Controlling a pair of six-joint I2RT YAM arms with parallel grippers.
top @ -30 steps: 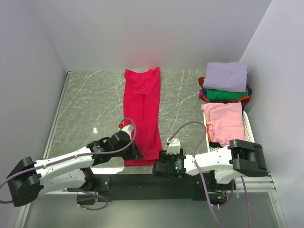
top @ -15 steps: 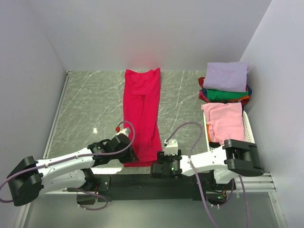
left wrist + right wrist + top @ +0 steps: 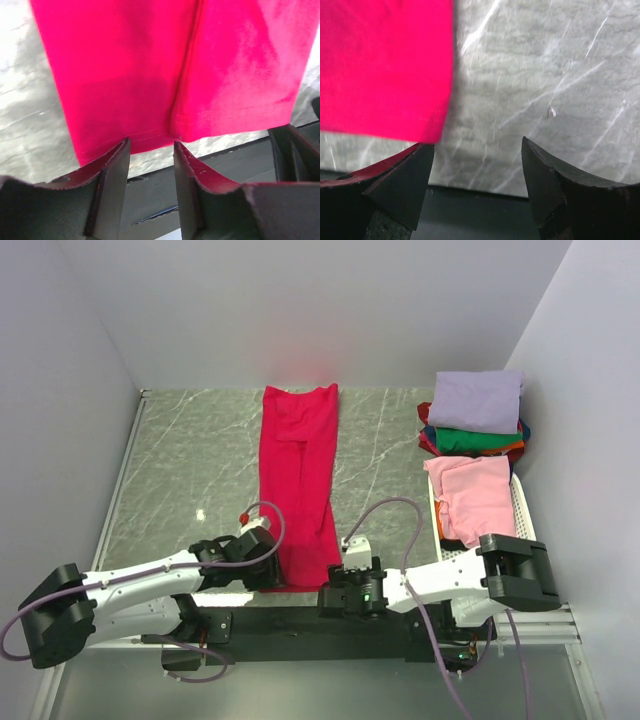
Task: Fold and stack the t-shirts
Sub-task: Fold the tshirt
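Shirt: long crimson-red cloth t-shirt flat on grey marble counter | left fingers slightly parted, empty, at its near hem | right fingers wide apart, empty, at its near right corner

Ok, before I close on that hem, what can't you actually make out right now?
Top view: the red shirt's near left corner, under the left arm.
Left wrist view: whether the open left gripper touches cloth; the shirt's far end is cut off by the top edge.
Right wrist view: all but one shirt corner, cut off by the left and top edges.
Top view: shirts under the lavender one, only edges showing.
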